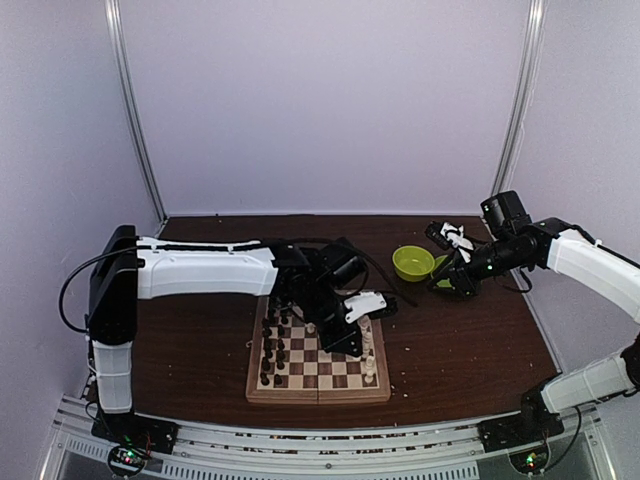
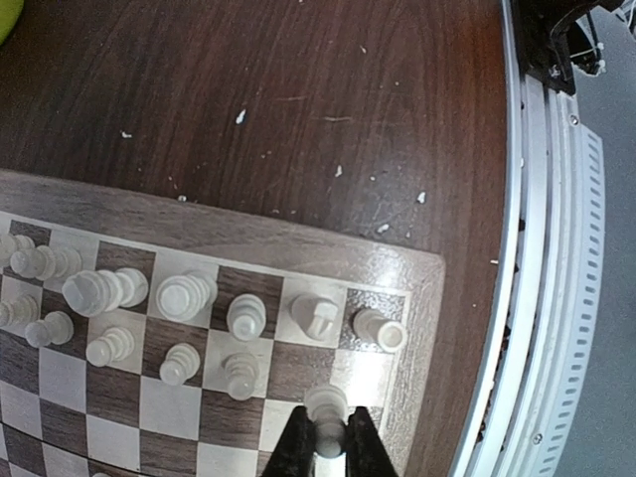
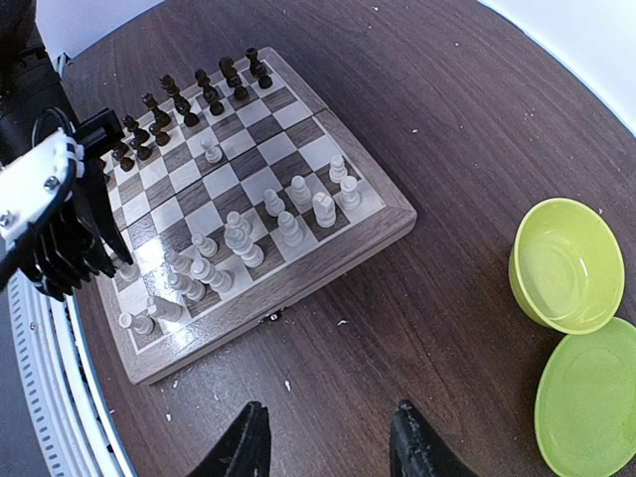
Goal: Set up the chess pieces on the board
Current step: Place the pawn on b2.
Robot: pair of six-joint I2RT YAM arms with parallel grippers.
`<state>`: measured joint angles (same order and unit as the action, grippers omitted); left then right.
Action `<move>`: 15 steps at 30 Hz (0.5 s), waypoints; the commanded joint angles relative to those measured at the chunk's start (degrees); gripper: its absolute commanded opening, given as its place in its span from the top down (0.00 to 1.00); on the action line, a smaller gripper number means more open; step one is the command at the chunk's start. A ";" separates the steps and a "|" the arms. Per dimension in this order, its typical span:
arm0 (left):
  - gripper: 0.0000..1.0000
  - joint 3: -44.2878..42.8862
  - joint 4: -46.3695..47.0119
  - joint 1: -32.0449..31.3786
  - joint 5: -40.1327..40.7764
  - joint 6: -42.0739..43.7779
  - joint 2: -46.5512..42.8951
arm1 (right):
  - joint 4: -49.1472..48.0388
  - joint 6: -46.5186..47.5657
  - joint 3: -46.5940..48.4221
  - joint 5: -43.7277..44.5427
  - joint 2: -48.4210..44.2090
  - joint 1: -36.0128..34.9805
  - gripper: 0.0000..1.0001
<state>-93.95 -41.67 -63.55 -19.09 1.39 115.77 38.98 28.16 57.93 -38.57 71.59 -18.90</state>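
Left gripper (image 2: 328, 445): jaws nearly closed, pinching a white pawn (image 2: 326, 409) by its stem, head up. The pawn is over a dark square in the second row, one file in from the corner of the board (image 2: 199, 214). I cannot tell whether its base touches.

Step in hand, as I judge it, is seating this pawn.
- Come straight down and keep it upright and centred on the square.
- Let go only once the base sits flat.
- Part the jaws just a little, then lift vertically. The next pawn (image 2: 238, 376) and the corner piece (image 2: 376, 328) stand close by and would tip easily.

Right gripper (image 3: 328, 442): jaws partly open and empty, hanging over bare table well apart from the board.

Counts, right wrist view:
- Board: 1.
- White pieces (image 3: 288, 227): about 16, crowded and so not certain. One stands alone mid-board (image 3: 211, 149).
- Dark pieces (image 3: 211, 99): two rows at the far edge, about a dozen seen. The rest are hidden by the left arm.
- Bowl (image 3: 566, 263): 1, green.
- Plate (image 3: 591, 397): 1, green, just beside the bowl.
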 commanded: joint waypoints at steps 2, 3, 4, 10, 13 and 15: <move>0.93 -1.69 0.44 -0.61 2.48 0.37 2.64 | 0.13 0.14 1.79 0.25 -0.41 0.30 0.59; 0.93 -1.86 0.45 -0.69 2.48 0.37 2.95 | 0.21 0.14 1.83 0.25 -0.33 0.28 0.59; 0.93 -1.97 0.45 -0.70 2.57 0.33 3.18 | 0.22 0.20 1.83 0.24 -0.31 0.28 0.59; 0.93 -2.44 0.40 -0.70 3.52 0.70 4.74 | 0.30 0.32 1.83 0.25 -0.20 0.26 0.59; 0.93 -2.68 0.33 -0.70 3.60 0.81 5.29 | 0.25 0.40 1.83 0.31 -0.06 0.27 0.59; 0.93 -2.94 0.19 -0.70 3.39 0.90 5.57 | 0.37 0.40 1.83 0.35 0.07 0.27 0.59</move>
<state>-94.52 -41.89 -63.88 -16.19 1.45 120.36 39.07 28.18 57.93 -38.57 71.59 -18.90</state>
